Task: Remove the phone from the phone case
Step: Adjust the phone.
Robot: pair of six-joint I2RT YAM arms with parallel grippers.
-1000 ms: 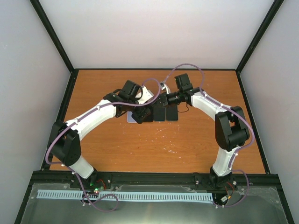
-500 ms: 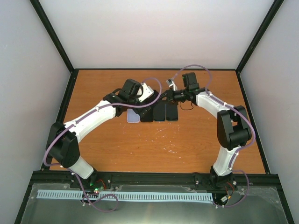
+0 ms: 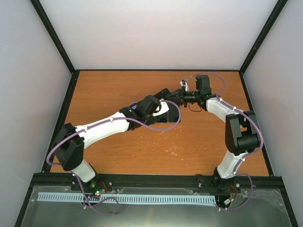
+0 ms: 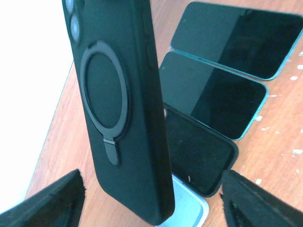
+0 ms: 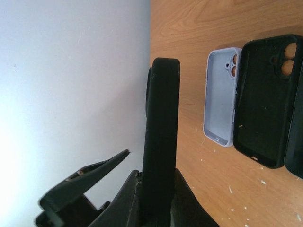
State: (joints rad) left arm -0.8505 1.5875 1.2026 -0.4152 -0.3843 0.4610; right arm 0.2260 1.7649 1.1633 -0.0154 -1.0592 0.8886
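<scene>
A black phone case (image 4: 118, 109) with a ring stand on its back is held upright in the air, and camera lenses show through its cutout. The phone's screen side is hidden. In the right wrist view the case (image 5: 160, 127) is edge-on, with my right gripper (image 5: 158, 184) shut on its lower end. My left gripper (image 4: 151, 208) is open, one finger on each side of the case and neither touching it. From above, the two grippers, left (image 3: 168, 100) and right (image 3: 181, 98), meet over the back middle of the table.
Below the held case, a row lies on the wooden table (image 3: 109, 90): two bare phones (image 4: 213, 97) (image 4: 236, 40) screen up, an empty black case (image 4: 199, 151) and an empty pale blue case (image 5: 220, 97). The white back wall is close.
My right gripper has kept the black case in the air and drawn it to the right. My left arm has turned in place over the row, its open fingers now around the case.
</scene>
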